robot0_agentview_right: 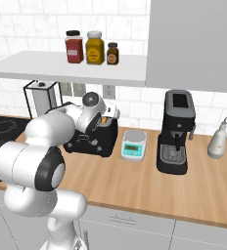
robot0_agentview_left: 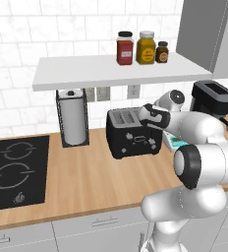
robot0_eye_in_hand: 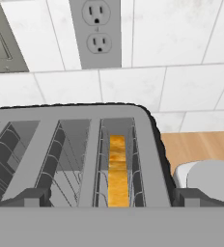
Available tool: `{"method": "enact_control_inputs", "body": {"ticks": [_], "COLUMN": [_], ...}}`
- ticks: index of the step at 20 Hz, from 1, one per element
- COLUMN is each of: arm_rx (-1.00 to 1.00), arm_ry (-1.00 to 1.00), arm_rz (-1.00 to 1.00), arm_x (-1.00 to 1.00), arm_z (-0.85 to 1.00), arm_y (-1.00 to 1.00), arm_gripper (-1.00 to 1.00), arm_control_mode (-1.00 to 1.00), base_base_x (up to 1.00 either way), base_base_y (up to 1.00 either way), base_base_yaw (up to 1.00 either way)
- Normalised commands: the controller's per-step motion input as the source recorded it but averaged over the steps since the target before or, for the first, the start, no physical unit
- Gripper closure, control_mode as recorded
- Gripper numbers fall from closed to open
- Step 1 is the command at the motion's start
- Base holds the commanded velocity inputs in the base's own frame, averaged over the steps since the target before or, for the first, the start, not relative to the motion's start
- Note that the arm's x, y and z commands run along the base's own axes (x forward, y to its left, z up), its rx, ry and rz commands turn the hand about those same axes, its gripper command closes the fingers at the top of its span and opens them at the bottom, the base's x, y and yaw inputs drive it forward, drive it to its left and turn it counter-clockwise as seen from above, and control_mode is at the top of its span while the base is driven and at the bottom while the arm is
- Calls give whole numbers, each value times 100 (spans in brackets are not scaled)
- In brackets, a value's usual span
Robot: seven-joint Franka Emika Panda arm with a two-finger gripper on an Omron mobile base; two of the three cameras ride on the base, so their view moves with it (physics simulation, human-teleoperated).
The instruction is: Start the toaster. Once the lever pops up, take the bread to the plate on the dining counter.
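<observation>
With my gripper (robot0_eye_in_hand: 109,198) spread wide above the toaster (robot0_agentview_left: 132,132), the bread (robot0_eye_in_hand: 117,170) sits directly below in its slot; I judge reaching down to grasp it comes next.

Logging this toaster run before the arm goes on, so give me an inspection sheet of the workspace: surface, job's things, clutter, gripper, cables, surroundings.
Surface: wood counter with an inset black stovetop at its left end.
Job's things: black toaster against the wall; bread standing on edge down in one slot.
Clutter: paper towel holder, small scale, coffee machine, pale bottle.
Gripper: gripper open, above the toaster's top, holding nothing.
Cables: nothing seen.
Surroundings: white tile wall with outlet; shelf holding three jars; grey cabinets below.
</observation>
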Motion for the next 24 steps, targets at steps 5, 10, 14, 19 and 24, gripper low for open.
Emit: {"method": "enact_control_inputs", "body": {"ticks": [5, 10, 14, 19, 24], "arm_rx": [0, 0, 0, 0, 0], "arm_ry": [0, 0, 0, 0, 0], "arm_rz": [0, 0, 0, 0, 0], "arm_x": [0, 0, 0, 0, 0], "arm_z": [0, 0, 0, 0, 0], "arm_y": [0, 0, 0, 0, 0], "arm_gripper": [-100, -100, -100, -100, -100], "arm_control_mode": [-100, -100, -100, -100, -100], "base_base_x": [0, 0, 0, 0, 0], "base_base_y": [0, 0, 0, 0, 0], "base_base_yaw": [0, 0, 0, 0, 0]}}
